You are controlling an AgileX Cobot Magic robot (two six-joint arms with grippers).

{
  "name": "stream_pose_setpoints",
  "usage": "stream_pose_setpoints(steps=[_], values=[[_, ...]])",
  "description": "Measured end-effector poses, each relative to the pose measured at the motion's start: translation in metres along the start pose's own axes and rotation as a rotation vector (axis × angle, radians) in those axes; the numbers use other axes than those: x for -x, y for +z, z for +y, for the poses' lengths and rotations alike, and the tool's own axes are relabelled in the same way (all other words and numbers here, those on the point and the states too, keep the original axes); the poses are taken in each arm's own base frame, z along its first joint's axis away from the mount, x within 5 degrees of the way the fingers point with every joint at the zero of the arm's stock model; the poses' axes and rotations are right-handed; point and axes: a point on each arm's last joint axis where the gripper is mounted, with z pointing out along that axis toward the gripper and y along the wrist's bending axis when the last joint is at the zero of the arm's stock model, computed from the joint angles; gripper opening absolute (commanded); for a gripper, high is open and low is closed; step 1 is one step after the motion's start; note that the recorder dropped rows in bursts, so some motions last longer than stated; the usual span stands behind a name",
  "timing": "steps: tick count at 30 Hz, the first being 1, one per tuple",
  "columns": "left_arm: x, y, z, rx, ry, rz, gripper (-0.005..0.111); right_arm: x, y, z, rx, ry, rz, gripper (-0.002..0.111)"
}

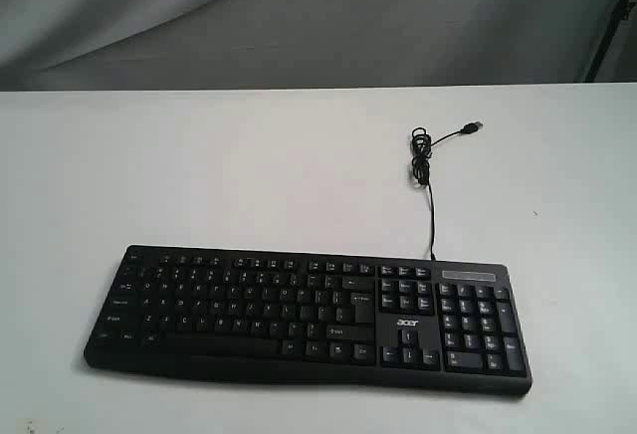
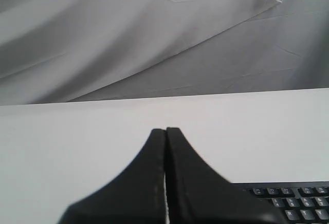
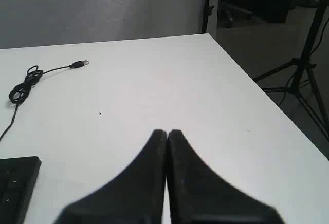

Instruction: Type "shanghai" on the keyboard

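The wide black keyboard [image 1: 309,317] with white legends and an "acer" logo lies near the table's front edge in the exterior view. Its thin cable [image 1: 430,170] runs back to a loose coil and a USB plug [image 1: 476,126]. Neither arm shows in the exterior view. In the left wrist view my left gripper [image 2: 165,130] is shut and empty above bare table, with a corner of the keyboard [image 2: 293,203] beside it. My right gripper [image 3: 167,131] is also shut and empty, and the keyboard's end [image 3: 18,185] lies off to its side.
The white table [image 1: 249,175] carries only the keyboard and cable. Grey cloth [image 1: 299,16] hangs behind it. The right wrist view shows the table's side edge [image 3: 267,100], with a tripod stand [image 3: 303,70] on the floor beyond. The coiled cable [image 3: 23,88] lies well away from that gripper.
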Motion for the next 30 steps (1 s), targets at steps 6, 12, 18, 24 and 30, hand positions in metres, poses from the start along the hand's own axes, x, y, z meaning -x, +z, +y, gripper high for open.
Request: stream_pose_setpoints(steps=[6,12,18,24,30], values=[[0.0,0.0,0.0,0.0,0.0,0.0,0.0,0.0,0.0,0.0,0.0,0.0,0.0,0.0],[0.0,0.0,0.0,0.0,0.0,0.0,0.0,0.0,0.0,0.0,0.0,0.0,0.0,0.0],[0.0,0.0,0.0,0.0,0.0,0.0,0.0,0.0,0.0,0.0,0.0,0.0,0.0,0.0],[0.0,0.0,0.0,0.0,0.0,0.0,0.0,0.005,0.0,0.0,-0.001,0.0,-0.057,0.0],[0.0,0.0,0.0,0.0,0.0,0.0,0.0,0.024,-0.003,0.0,-0.005,0.0,-0.264,0.0]])
